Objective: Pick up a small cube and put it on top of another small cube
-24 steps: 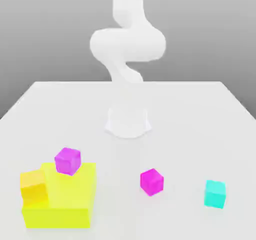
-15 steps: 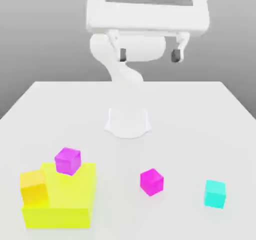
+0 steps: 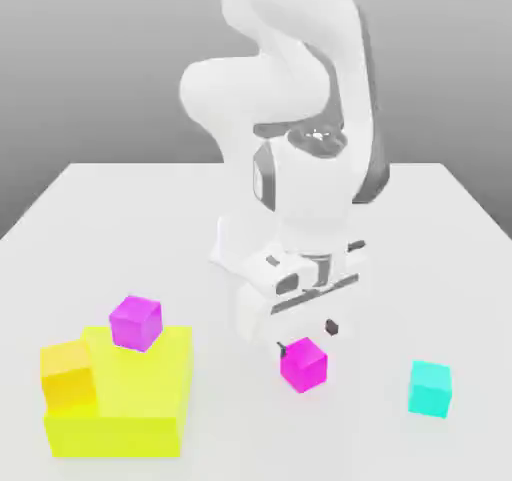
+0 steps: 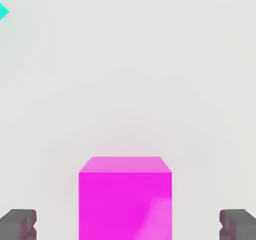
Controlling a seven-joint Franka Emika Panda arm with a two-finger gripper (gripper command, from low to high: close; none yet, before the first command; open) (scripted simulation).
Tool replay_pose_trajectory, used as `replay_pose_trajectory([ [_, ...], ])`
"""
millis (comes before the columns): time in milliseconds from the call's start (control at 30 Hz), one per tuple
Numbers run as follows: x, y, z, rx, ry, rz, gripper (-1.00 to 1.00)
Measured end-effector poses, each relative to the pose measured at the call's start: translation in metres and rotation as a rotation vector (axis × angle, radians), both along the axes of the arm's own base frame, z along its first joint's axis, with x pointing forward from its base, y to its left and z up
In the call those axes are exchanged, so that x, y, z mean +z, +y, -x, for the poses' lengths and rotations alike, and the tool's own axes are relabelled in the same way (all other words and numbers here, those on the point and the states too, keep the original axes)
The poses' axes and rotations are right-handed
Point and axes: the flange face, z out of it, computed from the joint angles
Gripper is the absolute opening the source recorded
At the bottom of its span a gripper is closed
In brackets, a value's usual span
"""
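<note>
- A large flat yellow block (image 3: 130,404) lies nearest the camera, on the exterior view's left of the white counter (image 3: 440,229).
- A small orange-yellow cube (image 3: 68,374) sits at that block's left corner, and a small purple-violet magenta cube (image 3: 135,322) rests on its top toward the far edge.
- A small turquoise cube (image 3: 431,387) stands alone on the exterior view's right.
- The small plain hot-pink magenta cube (image 3: 303,363) sits on the counter between the yellow block and the turquoise cube.
- The gripper (image 3: 306,336) hangs just above this pink cube, its dark fingertips (image 4: 17,223) spread wide on either side of it, not touching it.
- Behind, the white robot arm (image 3: 290,89) bends down from its round base.
</note>
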Motion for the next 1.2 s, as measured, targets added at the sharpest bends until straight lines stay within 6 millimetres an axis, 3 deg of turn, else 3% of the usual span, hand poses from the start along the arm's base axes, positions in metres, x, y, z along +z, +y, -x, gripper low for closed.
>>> replay_pose_trajectory([
  [67,-0.017,0.0,0.001,0.0,0.0,0.0,0.0],
  [100,-0.021,0.0,0.002,0.0,0.001,0.0,-1.0],
  [333,-0.02,0.0,0.002,0.0,0.001,0.0,-1.0],
  [600,0.04,0.0,0.0,-0.007,0.001,0.001,-1.0],
  [633,0.047,-0.006,-0.009,-0.055,0.001,0.0,-1.0],
  [767,0.077,-0.086,-0.057,-0.44,0.001,-0.001,-1.0],
  [867,0.104,-0.151,-0.082,-0.718,0.001,-0.002,-1.0],
  [1033,0.157,-0.272,-0.092,-1.183,0.001,-0.004,-1.0],
  [1100,0.152,-0.298,-0.089,-1.279,0.001,-0.005,-1.0],
  [1133,0.141,-0.305,-0.088,-1.299,0.001,-0.005,-1.0],
  [1167,0.127,-0.298,-0.092,-1.285,0.001,-0.004,-1.0],
  [1200,0.115,-0.293,-0.094,-1.277,0.001,-0.003,1.0],
])
